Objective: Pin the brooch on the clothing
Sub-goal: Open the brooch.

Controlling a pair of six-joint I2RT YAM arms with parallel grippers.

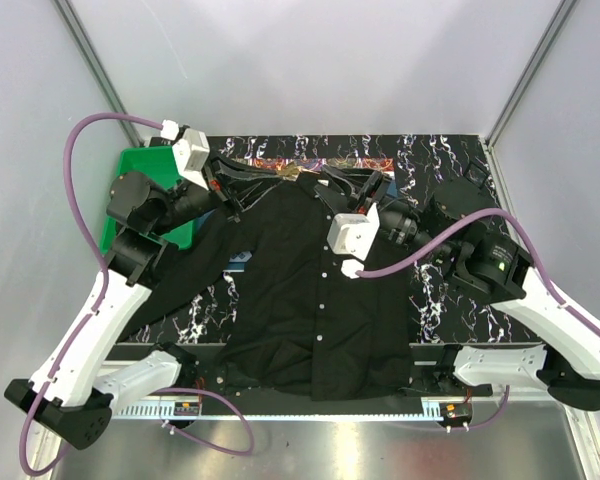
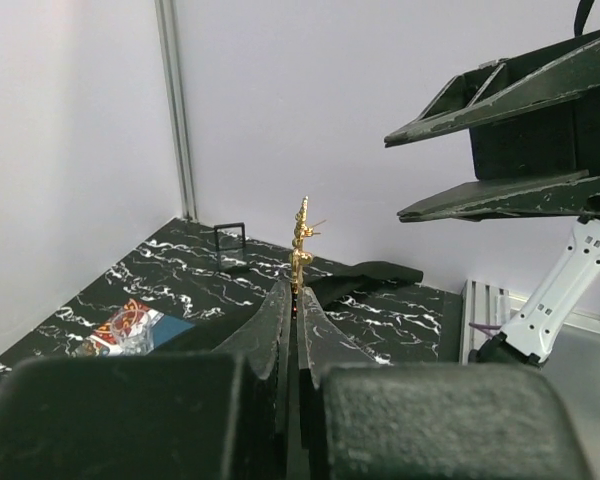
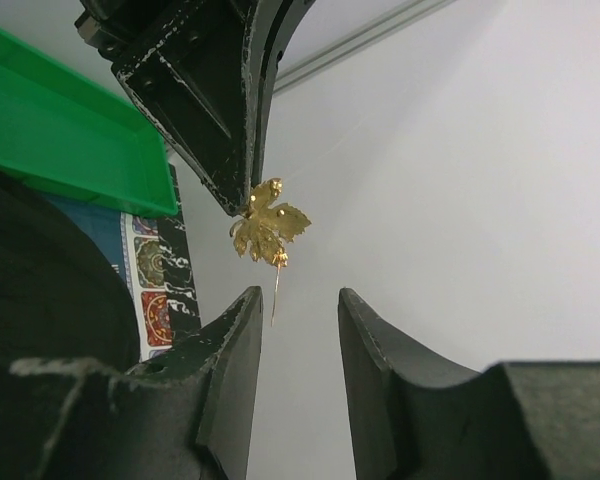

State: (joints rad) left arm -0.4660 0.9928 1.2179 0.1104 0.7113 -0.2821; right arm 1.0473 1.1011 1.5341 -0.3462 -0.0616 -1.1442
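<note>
While the left claw [image 2: 295,292] is pinching the gold brooch [image 3: 268,228] in the air over the black shirt's [image 1: 300,300] collar end, the right claw [image 3: 300,300] is gaping partly open just beside it, gripping nothing.

My top camera looks down from above and behind the arms onto the whole table [image 1: 450,160]. Each wrist camera sits close behind its own jaws: the left gripper [image 2: 297,292] view faces right, the right gripper [image 3: 300,300] view faces left. Both share the brooch [image 2: 301,240], seen close
</note>
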